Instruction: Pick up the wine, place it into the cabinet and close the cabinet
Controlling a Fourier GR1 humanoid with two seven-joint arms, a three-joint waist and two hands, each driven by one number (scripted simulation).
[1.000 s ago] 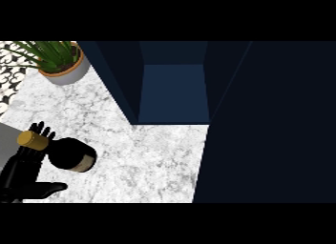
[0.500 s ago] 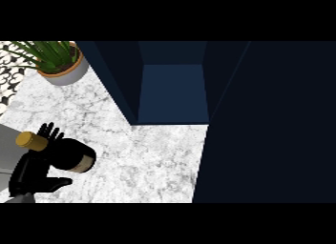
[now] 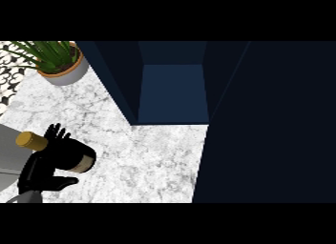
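At the lower left of the head view, a black hand (image 3: 38,177) comes up from the bottom edge over the marbled white desk (image 3: 150,162). By its place at the view's left it reads as the left hand. Its thumb juts out to the right low down, and its fingers (image 3: 56,131) rise straight behind the wine bottle (image 3: 67,155). The wine bottle stands upright by the palm, its gold-capped neck (image 3: 31,140) showing up and left, its dark round base toward the right. Whether the fingers curl round the bottle cannot be told; the bottle hides the palm. A grey object (image 3: 2,152) fills the left edge just beside the neck.

Bare marble lies between the bottle and the cabinet (image 3: 172,90), which stands open farther back and to the right, its blue interior showing between dark walls. A broad dark panel (image 3: 283,124), which may be the cabinet's door, covers the right side of the view.

At the far left stands a potted plant (image 3: 58,62) in a grey pot, well apart from the bottle. Left of it runs a patterned black-and-white surface (image 3: 0,81).
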